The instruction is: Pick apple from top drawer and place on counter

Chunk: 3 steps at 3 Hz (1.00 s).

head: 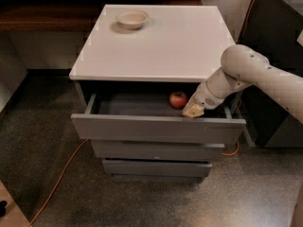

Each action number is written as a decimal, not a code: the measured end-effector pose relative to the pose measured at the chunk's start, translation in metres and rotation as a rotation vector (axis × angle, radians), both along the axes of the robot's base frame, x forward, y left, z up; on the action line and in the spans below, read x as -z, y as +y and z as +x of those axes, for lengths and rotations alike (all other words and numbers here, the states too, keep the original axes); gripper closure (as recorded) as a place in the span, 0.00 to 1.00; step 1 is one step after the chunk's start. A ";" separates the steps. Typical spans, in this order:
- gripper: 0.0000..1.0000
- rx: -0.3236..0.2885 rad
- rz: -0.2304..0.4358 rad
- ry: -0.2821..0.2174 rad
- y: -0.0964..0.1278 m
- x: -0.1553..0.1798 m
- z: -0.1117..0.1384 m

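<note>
The top drawer (pixel 156 128) stands pulled open under the white counter (pixel 156 41). A small red apple (pixel 178 99) lies inside it, toward the right and back. My gripper (pixel 192 110) reaches down into the drawer from the right, its tip just right of and in front of the apple, close beside it. The white arm (pixel 246 74) comes in from the right edge.
A shallow beige bowl (pixel 132 19) sits at the back left of the counter. Two shallower grey drawers (pixel 156 150) are closed below. A dark wooden ledge (pixel 42 15) runs behind on the left. A black cabinet (pixel 277 41) stands at right. An orange cable (pixel 61 178) lies on the floor.
</note>
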State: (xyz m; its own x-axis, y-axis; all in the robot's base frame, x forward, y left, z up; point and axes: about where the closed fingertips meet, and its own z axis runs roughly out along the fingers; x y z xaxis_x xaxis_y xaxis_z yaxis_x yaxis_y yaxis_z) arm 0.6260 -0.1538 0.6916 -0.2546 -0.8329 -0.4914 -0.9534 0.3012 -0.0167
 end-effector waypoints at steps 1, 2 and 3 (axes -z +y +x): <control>1.00 0.008 -0.034 0.009 -0.005 0.012 0.002; 1.00 0.005 -0.047 0.016 -0.005 0.014 -0.001; 1.00 0.005 -0.048 0.016 -0.005 0.011 -0.001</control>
State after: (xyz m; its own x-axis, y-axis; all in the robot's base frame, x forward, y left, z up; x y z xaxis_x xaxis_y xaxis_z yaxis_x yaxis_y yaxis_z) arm 0.6248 -0.1592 0.6804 -0.2666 -0.8538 -0.4472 -0.9521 0.3055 -0.0158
